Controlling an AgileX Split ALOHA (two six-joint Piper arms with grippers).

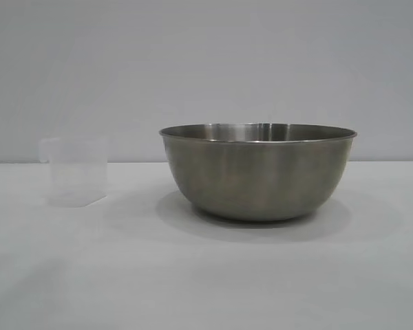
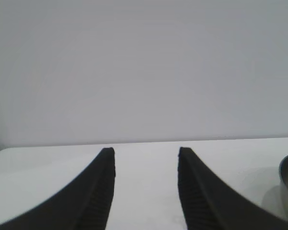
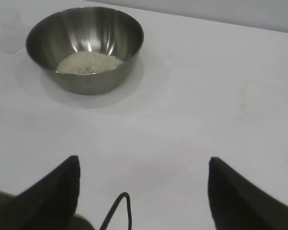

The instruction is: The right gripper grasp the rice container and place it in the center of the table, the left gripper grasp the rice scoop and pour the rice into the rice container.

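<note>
Two arms clear of bowl, left end effector [image 2: 146, 189] level, empty, parted, right end effector [image 3: 144, 191] angled down, wide apart.

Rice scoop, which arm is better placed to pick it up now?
Probably left. The rice scoop stands on the left arm's side of the rice container, and the left gripper is open and empty. The right gripper, also open, has the container between it and the scoop.
</note>
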